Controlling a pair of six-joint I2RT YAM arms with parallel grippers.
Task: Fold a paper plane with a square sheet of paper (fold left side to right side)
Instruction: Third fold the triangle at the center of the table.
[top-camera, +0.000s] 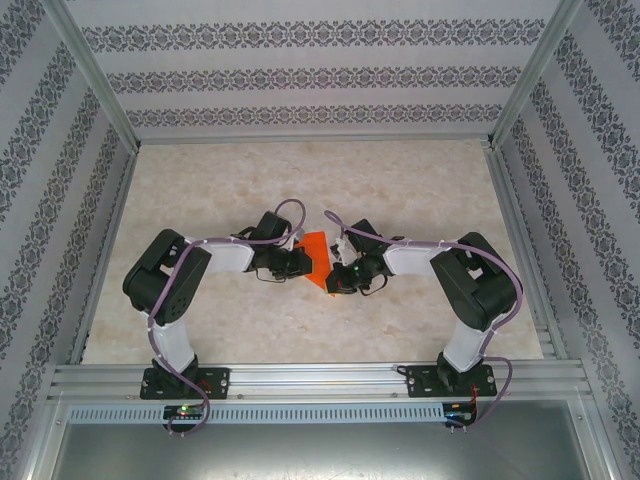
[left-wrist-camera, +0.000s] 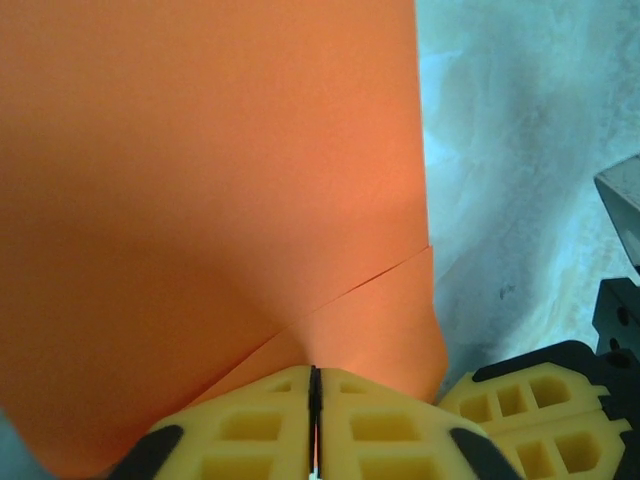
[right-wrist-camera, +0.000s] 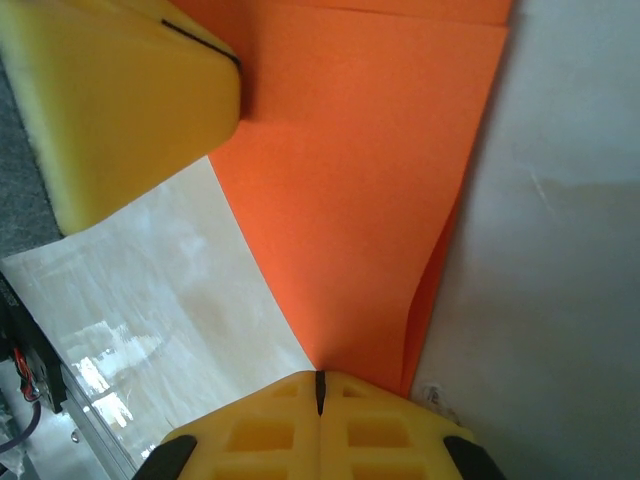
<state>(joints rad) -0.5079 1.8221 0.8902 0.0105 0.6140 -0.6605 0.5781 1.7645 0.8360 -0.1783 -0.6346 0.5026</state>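
The bright orange paper (top-camera: 317, 256) is a creased wedge between the two arms at mid-table. My left gripper (top-camera: 301, 262) is slightly open at its left edge; in the left wrist view the folded sheet (left-wrist-camera: 210, 200), with a diagonal flap edge, runs into the slightly open yellow jaws of the gripper (left-wrist-camera: 313, 372). My right gripper (top-camera: 340, 276) is shut on the wedge's near pointed end; in the right wrist view the paper (right-wrist-camera: 360, 180) narrows down into the closed jaws of the gripper (right-wrist-camera: 320, 378). A loose layer curls up along the paper's right edge. Whether the paper rests on the table is unclear.
The pale marble-patterned tabletop (top-camera: 420, 190) spreads around the paper inside aluminium rails and patterned walls. The right gripper's yellow fingers (left-wrist-camera: 535, 410) sit close at the lower right of the left wrist view; the left gripper's fingers (right-wrist-camera: 120, 100) crowd the right wrist view's upper left.
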